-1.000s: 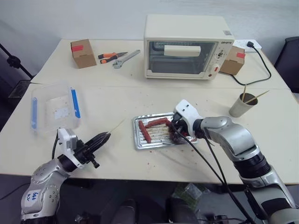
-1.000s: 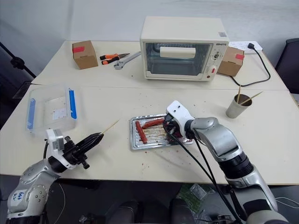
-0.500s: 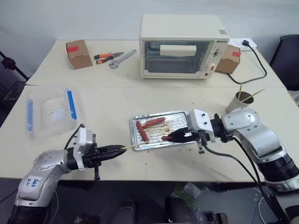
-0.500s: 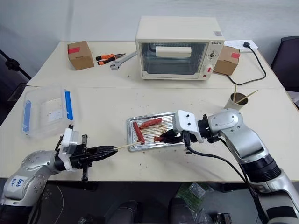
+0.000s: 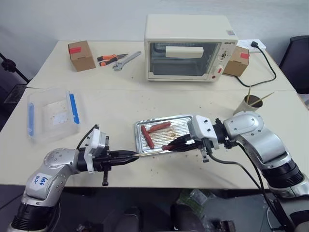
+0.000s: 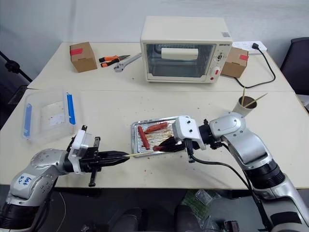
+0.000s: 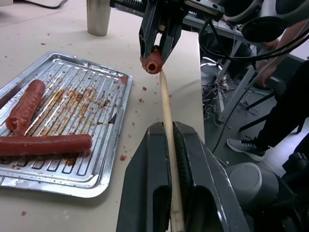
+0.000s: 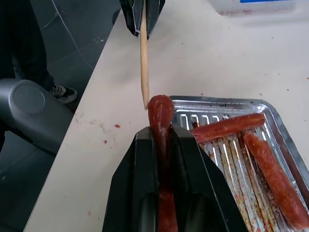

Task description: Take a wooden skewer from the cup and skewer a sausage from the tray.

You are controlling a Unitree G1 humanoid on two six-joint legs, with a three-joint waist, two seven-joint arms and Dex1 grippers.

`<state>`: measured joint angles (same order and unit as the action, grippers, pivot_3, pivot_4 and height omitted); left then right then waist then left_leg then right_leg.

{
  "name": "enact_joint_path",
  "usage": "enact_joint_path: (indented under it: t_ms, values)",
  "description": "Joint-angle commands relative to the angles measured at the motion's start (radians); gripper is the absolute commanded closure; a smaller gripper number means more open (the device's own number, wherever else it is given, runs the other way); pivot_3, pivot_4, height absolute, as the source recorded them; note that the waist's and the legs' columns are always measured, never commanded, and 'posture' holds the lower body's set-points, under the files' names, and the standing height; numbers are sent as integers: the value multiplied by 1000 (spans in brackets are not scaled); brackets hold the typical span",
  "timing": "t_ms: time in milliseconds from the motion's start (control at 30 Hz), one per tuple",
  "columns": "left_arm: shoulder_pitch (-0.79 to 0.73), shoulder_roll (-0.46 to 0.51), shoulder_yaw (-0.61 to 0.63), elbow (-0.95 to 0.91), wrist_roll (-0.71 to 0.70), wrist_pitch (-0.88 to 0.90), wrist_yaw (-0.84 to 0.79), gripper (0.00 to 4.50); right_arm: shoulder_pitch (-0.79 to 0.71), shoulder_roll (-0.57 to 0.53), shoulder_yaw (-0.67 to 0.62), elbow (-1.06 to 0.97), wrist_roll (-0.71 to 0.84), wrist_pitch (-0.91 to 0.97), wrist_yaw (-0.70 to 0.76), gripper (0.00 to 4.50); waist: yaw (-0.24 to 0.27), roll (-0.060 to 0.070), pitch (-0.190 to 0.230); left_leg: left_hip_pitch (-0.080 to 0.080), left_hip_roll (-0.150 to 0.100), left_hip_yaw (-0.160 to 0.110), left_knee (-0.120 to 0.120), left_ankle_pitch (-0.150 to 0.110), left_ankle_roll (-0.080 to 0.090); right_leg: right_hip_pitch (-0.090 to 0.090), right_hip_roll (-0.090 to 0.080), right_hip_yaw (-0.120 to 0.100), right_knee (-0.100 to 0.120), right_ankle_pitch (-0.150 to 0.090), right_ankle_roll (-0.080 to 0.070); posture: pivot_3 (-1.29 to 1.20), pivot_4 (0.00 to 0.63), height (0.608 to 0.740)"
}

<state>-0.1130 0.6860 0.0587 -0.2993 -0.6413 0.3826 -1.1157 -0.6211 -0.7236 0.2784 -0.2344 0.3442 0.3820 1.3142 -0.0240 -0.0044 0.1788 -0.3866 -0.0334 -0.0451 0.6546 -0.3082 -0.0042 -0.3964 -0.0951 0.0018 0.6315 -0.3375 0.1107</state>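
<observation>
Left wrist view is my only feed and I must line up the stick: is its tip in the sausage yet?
Observer: No. In the right wrist view the thin pale wooden skewer has its tip beside the reddish-brown sausage's end, not in it.
Operator: How many sausages remain on the tray?
Observer: Two, on the shiny ridged silver tray.
Operator: Any spare sticks?
Observer: Yes, in the beige paper cup.

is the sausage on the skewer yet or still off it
Off. In the wrist views the wooden skewer tip stops just at the end of the sausage held in the right gripper, not pushed through.
</observation>
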Motion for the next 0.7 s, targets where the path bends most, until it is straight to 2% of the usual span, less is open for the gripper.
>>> enact_joint_path:
  t_ms: [33, 367, 700]
  values:
    - [-9, 0, 9, 1, 6, -18, -7, 4500, 6, -3, -26, -39, 20, -4, 3, 4379, 0, 0, 0, 0, 0, 0, 0, 0, 0, 0, 0, 0, 0, 0, 0, 0, 150, 740]
    - [-28, 12, 22, 7, -2, -2, -15, 4500, 36, -33, -48, -14, 12, -39, 25, 4379, 0, 0, 0, 0, 0, 0, 0, 0, 0, 0, 0, 0, 0, 0, 0, 0, 150, 740]
    - [-33, 9, 10, 16, 6, -4, -19, 4500, 43, -10, -58, -23, 28, -46, 12, 4379, 0, 0, 0, 0, 0, 0, 0, 0, 0, 0, 0, 0, 1, 0, 0, 0, 150, 740]
